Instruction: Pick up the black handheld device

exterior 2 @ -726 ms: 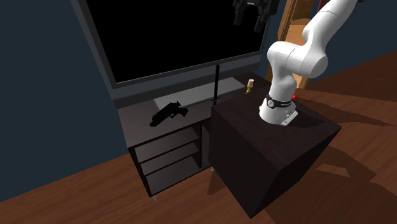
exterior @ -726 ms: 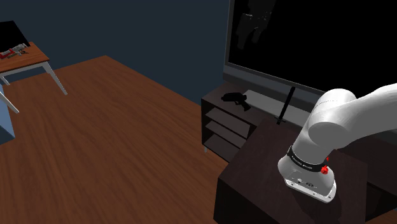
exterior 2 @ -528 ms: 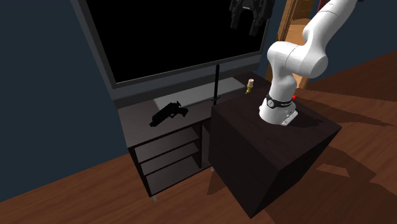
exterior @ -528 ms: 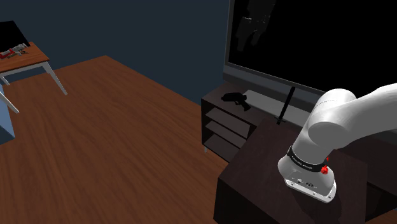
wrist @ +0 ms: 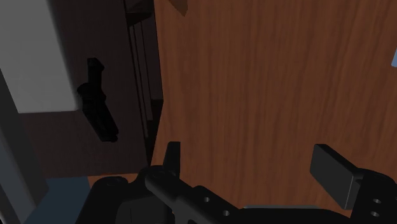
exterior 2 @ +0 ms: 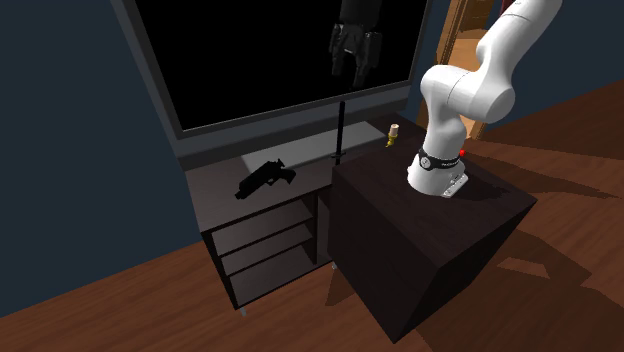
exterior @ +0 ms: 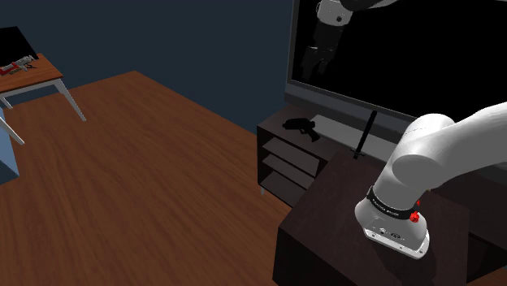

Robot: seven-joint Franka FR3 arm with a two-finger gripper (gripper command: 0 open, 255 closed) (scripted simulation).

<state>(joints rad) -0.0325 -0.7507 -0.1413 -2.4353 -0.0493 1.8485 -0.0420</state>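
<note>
The black pistol-shaped handheld device (exterior 2: 265, 179) lay flat on its side on top of the low grey cabinet with open shelves (exterior 2: 212, 190). It sat towards the end of the cabinet that falls at the shoulder view's left (exterior: 298, 125). That spot kept it well apart from the thin black upright rod (exterior 2: 341, 130) beside the dark box-shaped stand (exterior 2: 420, 235), so the space above it looked free for a descent.

The jaws hung high over the cabinet, in front of the large black flat screen (exterior: 406, 49), and pointed downward. They stood open, and the two black fingers (wrist: 332, 172) were wide apart with nothing between them. In the wrist view, red-brown wooden floor (wrist: 267, 76) showed between the fingers, and the device (wrist: 97, 102) lay off to one side of them. The height and the open stance read as an approach pose. To my judgement, the jaws would need to move sideways over the device before coming down.

The device looked matte and uneven in outline, with a long thick body and a shorter grip angled off it. The straighter body probably offered the surer flanks to close on. The cabinet top was smooth and plain, and the floor showed clear lengthwise grain.
</note>
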